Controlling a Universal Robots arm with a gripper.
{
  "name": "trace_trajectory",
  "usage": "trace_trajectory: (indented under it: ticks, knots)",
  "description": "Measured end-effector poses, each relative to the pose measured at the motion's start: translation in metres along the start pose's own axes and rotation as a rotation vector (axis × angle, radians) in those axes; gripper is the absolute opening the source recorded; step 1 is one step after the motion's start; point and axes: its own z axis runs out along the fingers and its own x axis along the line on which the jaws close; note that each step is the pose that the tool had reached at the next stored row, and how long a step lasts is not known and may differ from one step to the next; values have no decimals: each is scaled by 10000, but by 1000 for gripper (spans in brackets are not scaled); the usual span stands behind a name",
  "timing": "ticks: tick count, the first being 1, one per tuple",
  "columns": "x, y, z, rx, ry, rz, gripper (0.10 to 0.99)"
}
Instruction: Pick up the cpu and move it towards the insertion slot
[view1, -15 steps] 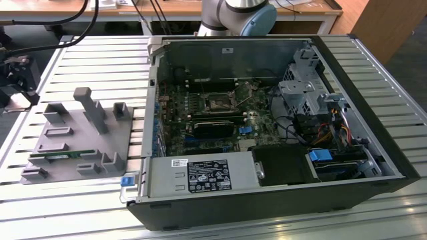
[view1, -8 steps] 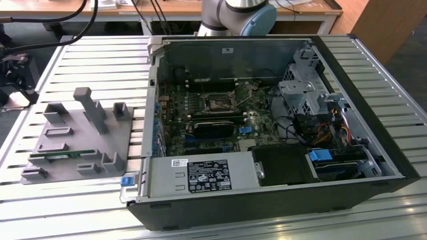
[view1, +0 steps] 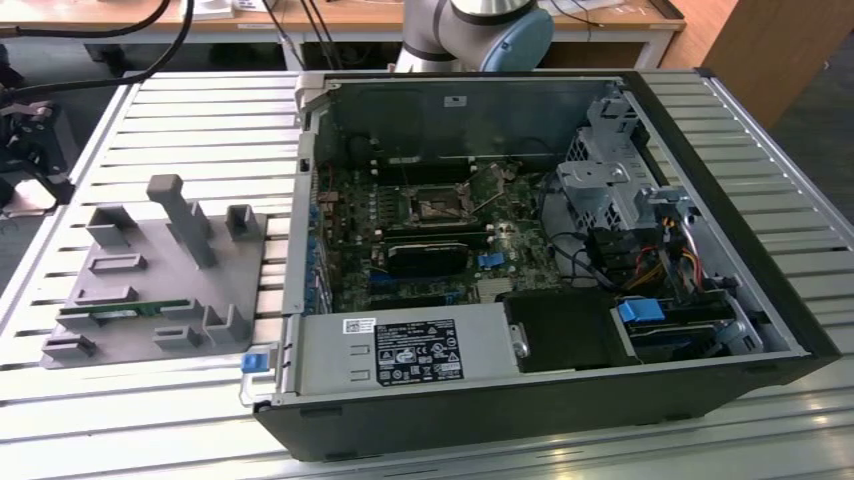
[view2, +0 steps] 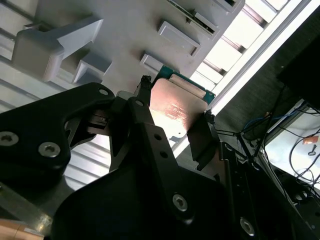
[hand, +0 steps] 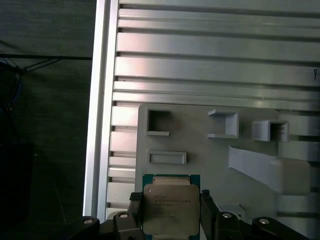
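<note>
Gripper (hand: 171, 216) faces straight down over the gray fixture (hand: 210, 155), fingers clamped on the cpu's (hand: 171, 205) opposite edges.

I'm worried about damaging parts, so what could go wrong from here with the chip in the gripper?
The chip is pinched only by its edges in the gripper, so it might slip or tilt. The socket sits inside the computer case near loose cables, which the arm could snag.

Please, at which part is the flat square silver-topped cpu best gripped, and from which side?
Probably by two opposite thin edges, coming from straight above: the flat square silver-topped cpu is thin, metal face up, with no handle. In the first wrist view the black gripper clasps exactly those edges.
</note>
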Motion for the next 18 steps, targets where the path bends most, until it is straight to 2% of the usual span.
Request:
trace_trajectory:
  ticks: [18]
  knots:
    - [0, 17, -113, 0, -1, 0, 541]
